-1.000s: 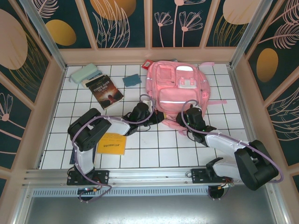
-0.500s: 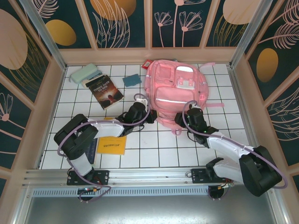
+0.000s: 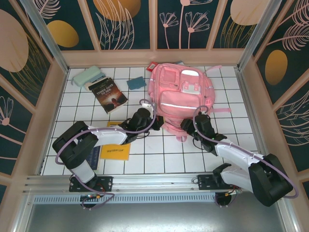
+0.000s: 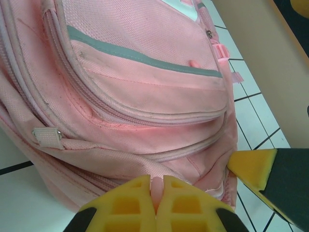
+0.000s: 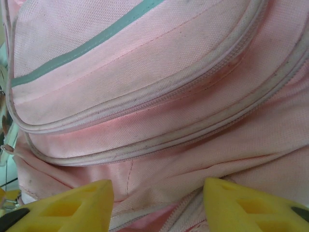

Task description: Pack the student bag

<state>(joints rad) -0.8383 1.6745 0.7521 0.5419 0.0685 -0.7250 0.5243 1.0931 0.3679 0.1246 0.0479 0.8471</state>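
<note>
Jaws of the left gripper (image 4: 155, 181) are pressed together on a pinch of the large soft pink fabric backpack (image 3: 186, 92), which lies toward 12 o'clock on the white tiled table (image 3: 145, 154), at its 7 o'clock corner, while those of the right gripper (image 5: 158, 188) stand apart at its 5 o'clock edge.

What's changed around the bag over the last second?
The left arm's elbow sank and swung out to its left, while the left gripper stays shut on the near edge of the student bag. The right gripper, jaws open, seems drawn back slightly toward its base. The book and yellow envelope have not moved.
</note>
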